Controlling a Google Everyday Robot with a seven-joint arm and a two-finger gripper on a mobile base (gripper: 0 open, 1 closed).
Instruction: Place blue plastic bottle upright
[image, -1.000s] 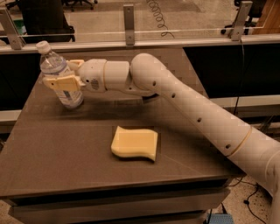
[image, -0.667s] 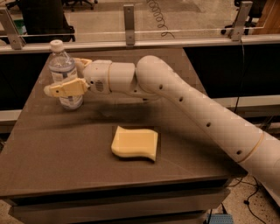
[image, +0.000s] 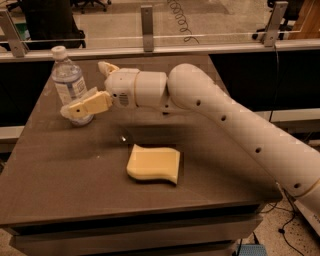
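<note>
The blue plastic bottle (image: 69, 82), clear and ribbed with a white cap and a white label, stands upright near the back left corner of the brown table (image: 60, 175). My gripper (image: 85, 88) is right beside it, with the arm reaching in from the right. Its jaws are spread open. The near finger (image: 89, 104) crosses in front of the bottle's lower part. The far finger (image: 107, 68) is behind and to the right of the bottle, apart from it.
A wavy yellow sponge (image: 154, 164) lies flat in the middle of the table, nearer the front edge. A glass barrier with metal posts (image: 146, 21) runs along the back. The table's left edge is close to the bottle.
The bottle went from tilted in the gripper to standing upright on the table. The jaws have opened and the gripper has drawn back slightly to the right.
</note>
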